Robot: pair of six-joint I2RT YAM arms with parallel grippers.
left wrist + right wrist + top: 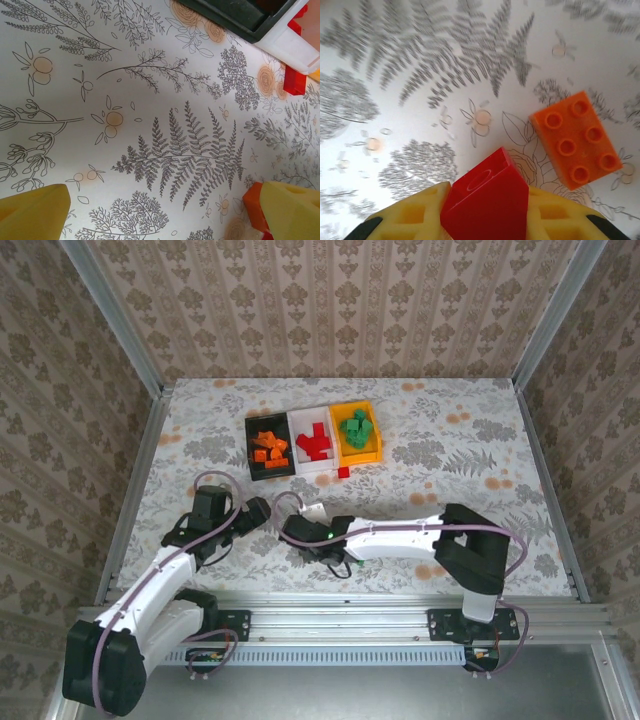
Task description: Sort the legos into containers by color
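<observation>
Three containers stand in a row at the back: a black bin (pixel 254 426) with orange legos, a white bin (pixel 296 428) with red ones, and an orange-yellow bin (pixel 374 423) with green ones. One red lego (pixel 343 472) lies on the table just in front of them. My right gripper (pixel 487 210) is shut on a red lego (pixel 487 200), held just above the table. An orange six-stud lego (pixel 576 139) lies flat to its right. My left gripper (pixel 162 212) is open over bare table, with an orange lego (pixel 254 206) beyond its right finger (pixel 292 210).
In the left wrist view, the corners of the black bin (pixel 235 12) and white bin (pixel 292 47) sit at the upper right, with the loose red lego (pixel 294 80) beside them. Both grippers, left (pixel 258 512) and right (pixel 288 530), are close together at the table's near middle.
</observation>
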